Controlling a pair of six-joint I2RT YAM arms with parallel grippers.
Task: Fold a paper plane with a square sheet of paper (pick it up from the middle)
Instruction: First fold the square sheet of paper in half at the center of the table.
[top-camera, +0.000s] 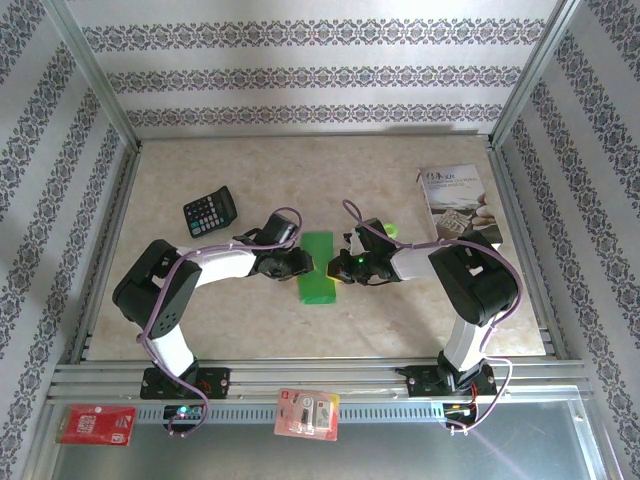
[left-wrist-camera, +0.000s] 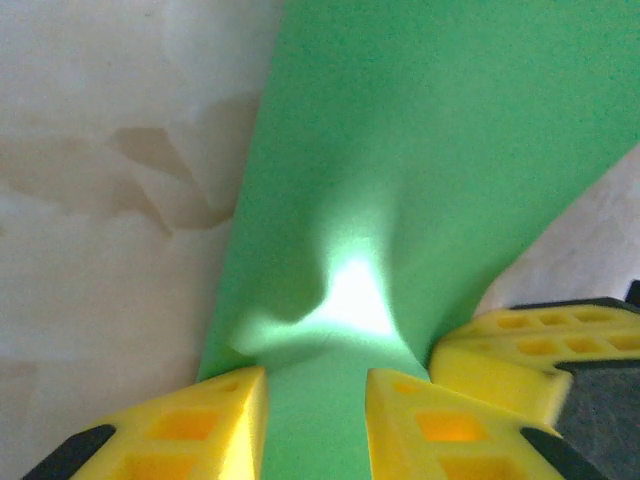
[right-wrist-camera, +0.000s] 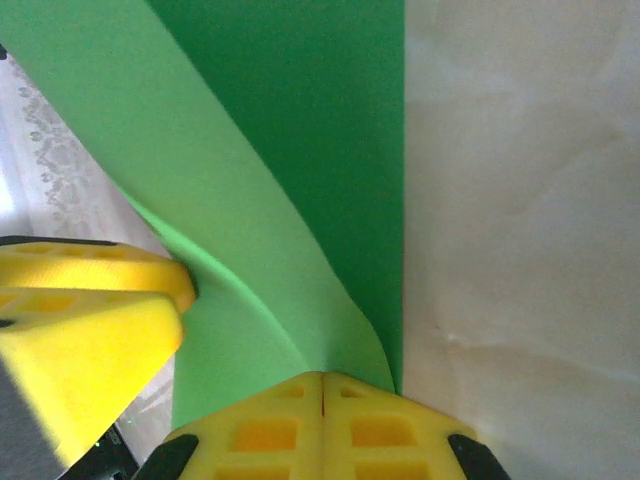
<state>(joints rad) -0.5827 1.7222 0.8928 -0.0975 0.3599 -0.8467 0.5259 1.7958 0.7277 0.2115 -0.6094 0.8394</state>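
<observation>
The square sheet of paper (top-camera: 318, 285) is bright green and lies mid-table, folded to a narrow strip. A paper plane is out of view. My left gripper (top-camera: 303, 262) meets the strip from the left. Its yellow jaws (left-wrist-camera: 316, 385) stand apart with the tips down on the paper (left-wrist-camera: 430, 150), which humps up just ahead of them. My right gripper (top-camera: 333, 267) comes from the right. Its fingers (right-wrist-camera: 322, 380) are shut together on the edge of the lighter upper layer (right-wrist-camera: 230, 250), which curls up off the darker layer (right-wrist-camera: 320, 100) on the table.
A black calculator (top-camera: 210, 212) lies at the back left. A white printed booklet (top-camera: 455, 200) sits at the back right, and a small green disc (top-camera: 390, 230) lies behind the right gripper. Two red packets (top-camera: 97, 424) (top-camera: 307, 413) rest on the front rail.
</observation>
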